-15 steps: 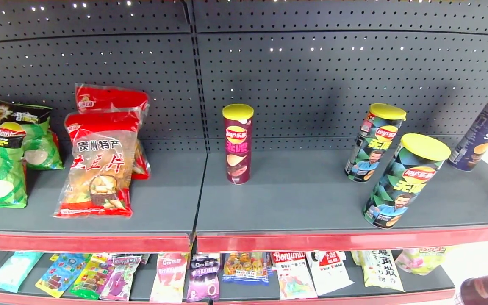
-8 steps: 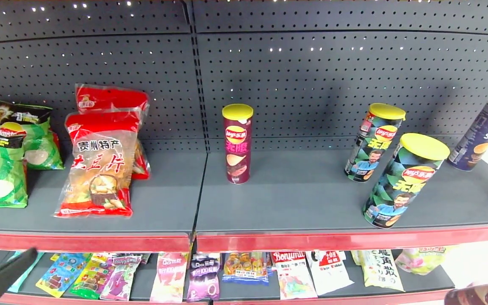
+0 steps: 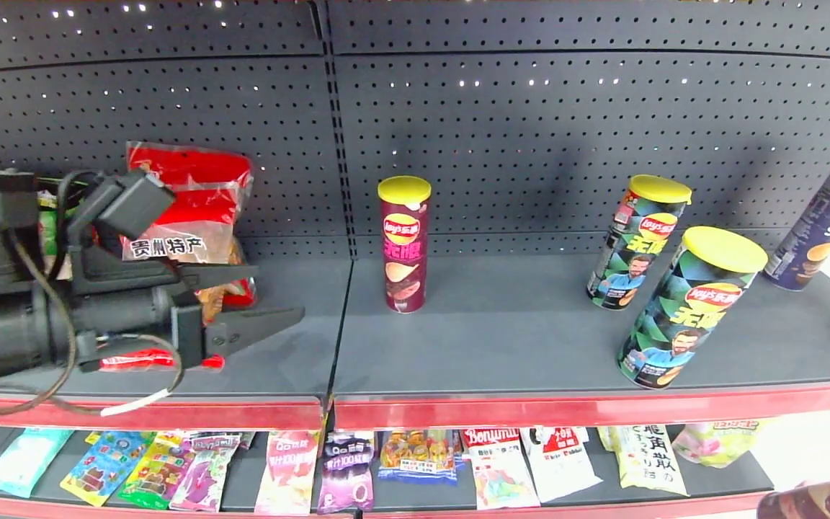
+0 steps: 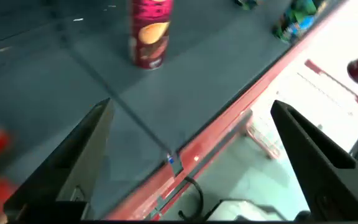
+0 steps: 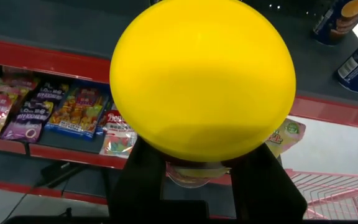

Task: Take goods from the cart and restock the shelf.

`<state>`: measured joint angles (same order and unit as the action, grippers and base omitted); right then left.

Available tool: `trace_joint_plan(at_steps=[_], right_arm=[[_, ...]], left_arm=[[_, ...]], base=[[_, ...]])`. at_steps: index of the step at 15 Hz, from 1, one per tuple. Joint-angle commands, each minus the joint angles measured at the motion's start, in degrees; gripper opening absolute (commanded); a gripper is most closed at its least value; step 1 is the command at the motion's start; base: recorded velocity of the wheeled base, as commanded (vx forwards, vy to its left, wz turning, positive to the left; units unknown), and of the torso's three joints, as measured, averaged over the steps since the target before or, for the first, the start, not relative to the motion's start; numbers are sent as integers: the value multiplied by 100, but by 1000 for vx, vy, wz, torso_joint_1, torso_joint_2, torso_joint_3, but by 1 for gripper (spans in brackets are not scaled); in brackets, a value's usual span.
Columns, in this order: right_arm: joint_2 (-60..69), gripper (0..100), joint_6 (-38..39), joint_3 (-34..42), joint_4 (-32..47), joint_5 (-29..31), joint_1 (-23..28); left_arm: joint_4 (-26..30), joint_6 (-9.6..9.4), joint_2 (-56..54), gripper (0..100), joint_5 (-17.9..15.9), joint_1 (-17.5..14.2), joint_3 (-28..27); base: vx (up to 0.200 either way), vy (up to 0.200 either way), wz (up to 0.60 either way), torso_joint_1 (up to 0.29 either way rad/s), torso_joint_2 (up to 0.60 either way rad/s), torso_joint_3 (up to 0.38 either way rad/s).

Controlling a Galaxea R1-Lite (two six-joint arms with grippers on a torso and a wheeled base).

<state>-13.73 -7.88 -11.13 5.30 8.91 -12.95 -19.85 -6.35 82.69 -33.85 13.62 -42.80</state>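
Chip can [image 5: 202, 81] with the yellow lid is sitting in the right gripper [image 5: 204, 177], whose fingers [image 5: 143, 186] are pinching its body from both sides; its long axis is pointing straight at the wrist camera. In the head view the can [image 3: 822, 499] is poking in at 5 o'clock, below the shelf [image 3: 501, 339] front. The open gap (between the standing can [image 3: 404, 245] and the green cans [image 3: 689, 310]) is lying toward 11 o'clock from it, so the right arm is looking the nearer one. The left gripper [image 3: 279, 290] is hovering at 9 o'clock, fingers spread, holding nothing.
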Motion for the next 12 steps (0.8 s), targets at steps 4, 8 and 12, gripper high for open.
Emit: trace_joint_plan(at_steps=[4, 8, 12], right_arm=[[-7, 0, 84, 32, 164, -3, 3], [-34, 0, 84, 23, 164, -3, 3], [-16, 0, 84, 23, 164, -3, 3]], left_arm=[[-1382, -393, 2252, 100, -675, 45, -1046], [-2093, -411, 2946, 100, -728, 53, -1776], [-2164, -411, 3298, 100, -737, 80, -2382]], base=[[0, 0, 0, 0, 0, 0], [0, 0, 0, 0, 0, 0], [0, 0, 0, 0, 0, 0]])
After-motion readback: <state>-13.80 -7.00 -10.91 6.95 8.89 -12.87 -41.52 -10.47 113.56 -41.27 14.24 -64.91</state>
